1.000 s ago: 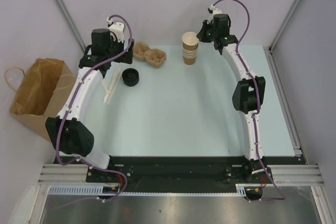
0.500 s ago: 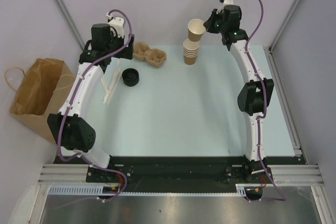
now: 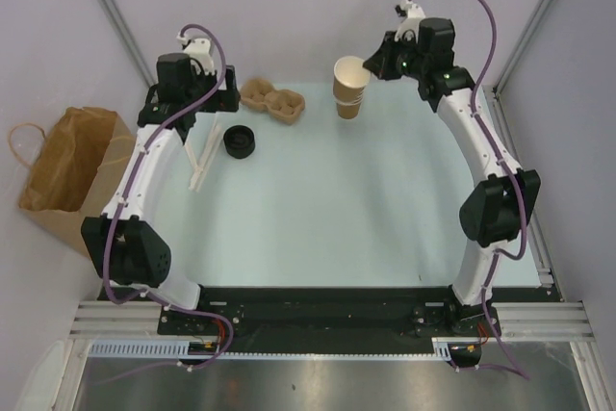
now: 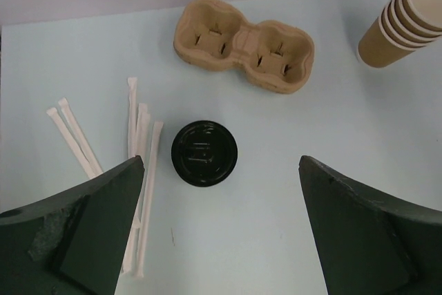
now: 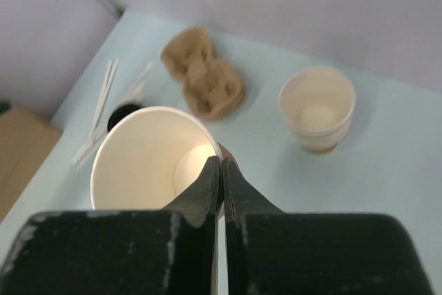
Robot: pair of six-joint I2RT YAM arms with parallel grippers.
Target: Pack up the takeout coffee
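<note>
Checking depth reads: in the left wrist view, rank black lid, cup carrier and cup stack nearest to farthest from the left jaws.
1. Black lid, directly ahead, centre.
2. Cup carrier, beyond it, top centre.
3. Cup stack, top right corner.

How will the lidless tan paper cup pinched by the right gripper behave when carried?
The lidless tan paper cup looks empty, so it is probably very light. The right gripper pinches only one thin wall, so the rim may dent and the cup could swing.
</note>
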